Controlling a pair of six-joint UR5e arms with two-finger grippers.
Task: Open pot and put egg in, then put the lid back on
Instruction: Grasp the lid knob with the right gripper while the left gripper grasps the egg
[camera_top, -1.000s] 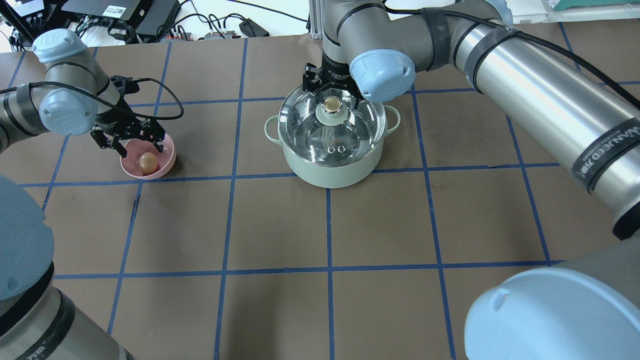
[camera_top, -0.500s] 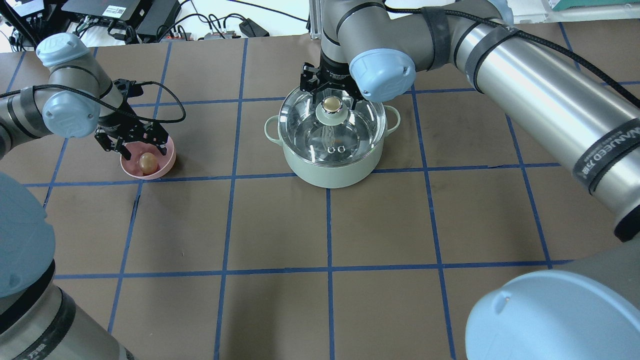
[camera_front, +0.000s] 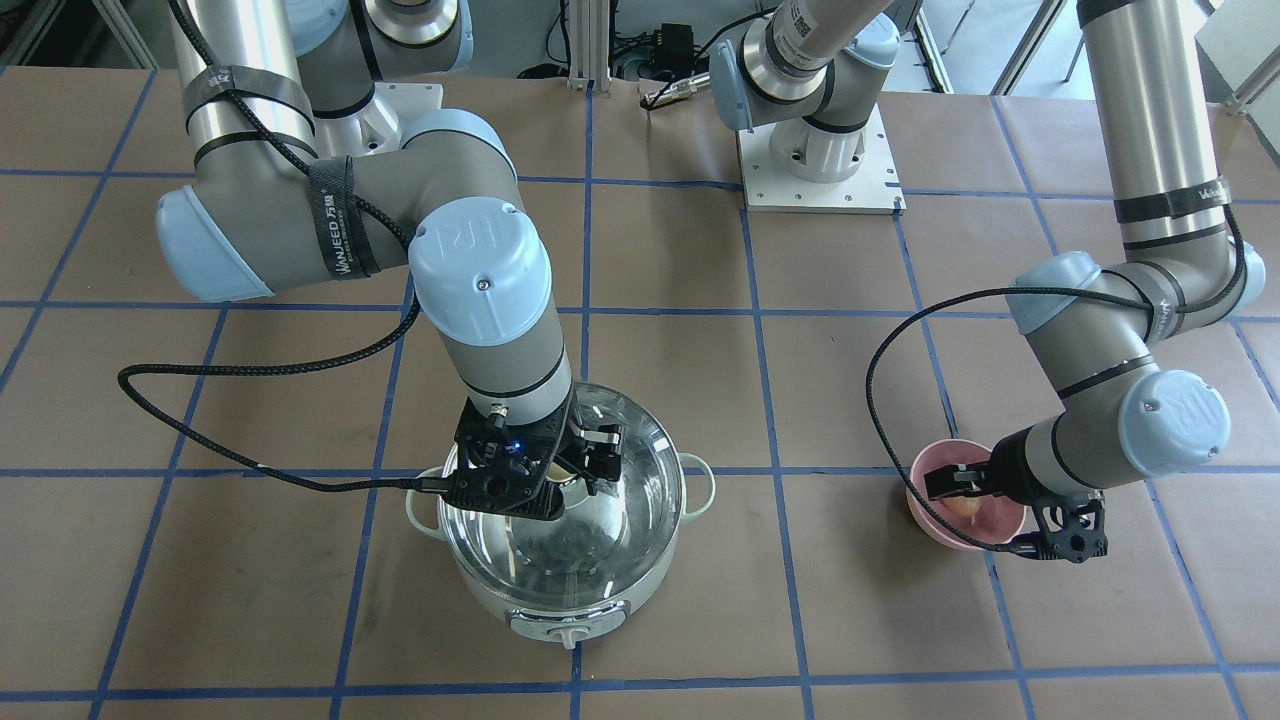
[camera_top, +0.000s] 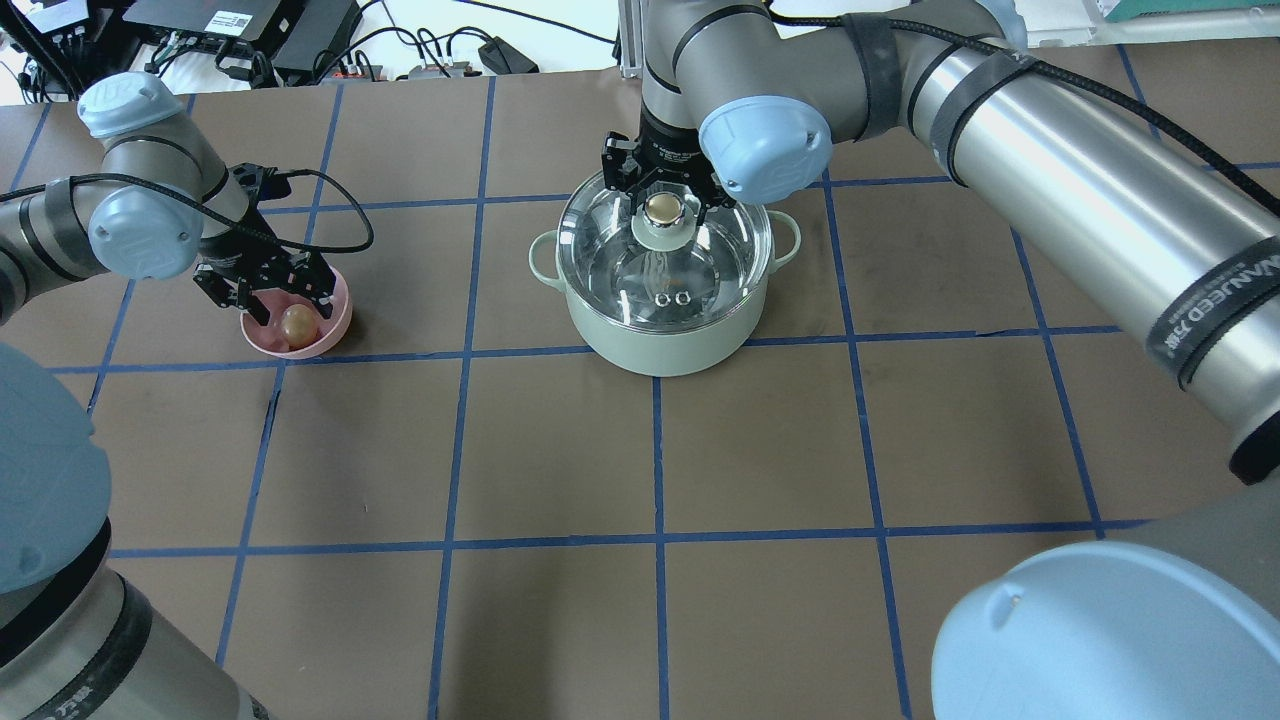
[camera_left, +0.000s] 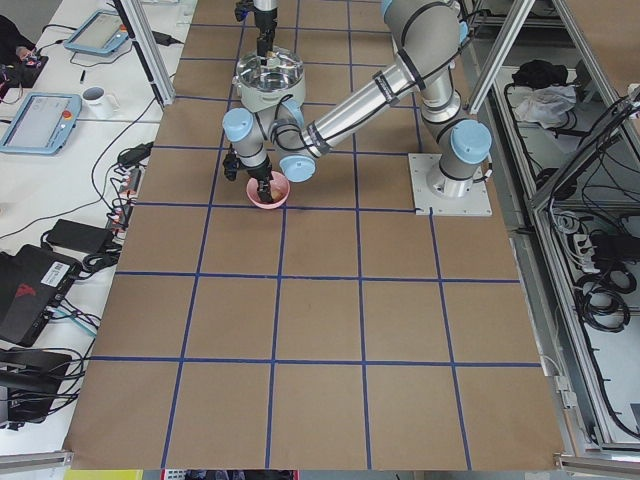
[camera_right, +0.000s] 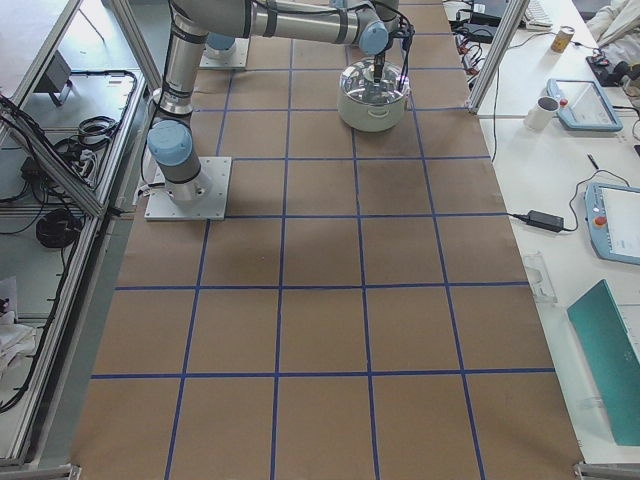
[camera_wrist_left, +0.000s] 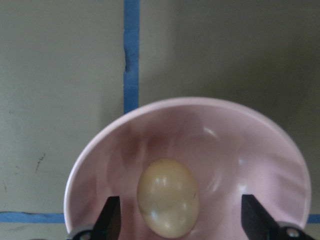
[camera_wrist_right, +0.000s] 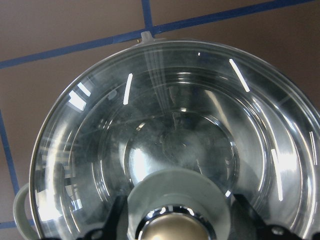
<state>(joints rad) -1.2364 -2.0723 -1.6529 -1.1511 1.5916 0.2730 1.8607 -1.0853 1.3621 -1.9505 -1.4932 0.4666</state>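
Room first: pot (camera_top: 660, 335) sits mid-table toward the far side, pink bowl (camera_top: 336, 318) well apart to the left, wide stretch of brown table (camera_top: 560, 450) btwn them and on the near side. We see the lid (camera_top: 725, 250) seated on the mint pot, clear glass, steel showing thru. R gripper (camera_top: 660, 193): jaws spread either side of the knob (camera_top: 661, 210). L gripper (camera_top: 290, 303): jaws open, flanking the tan egg (camera_top: 297, 323) in the bowl.

Brown blue-gridded table (camera_top: 560, 450) with mint pot (camera_top: 660, 348) and pink bowl (camera_top: 333, 322)
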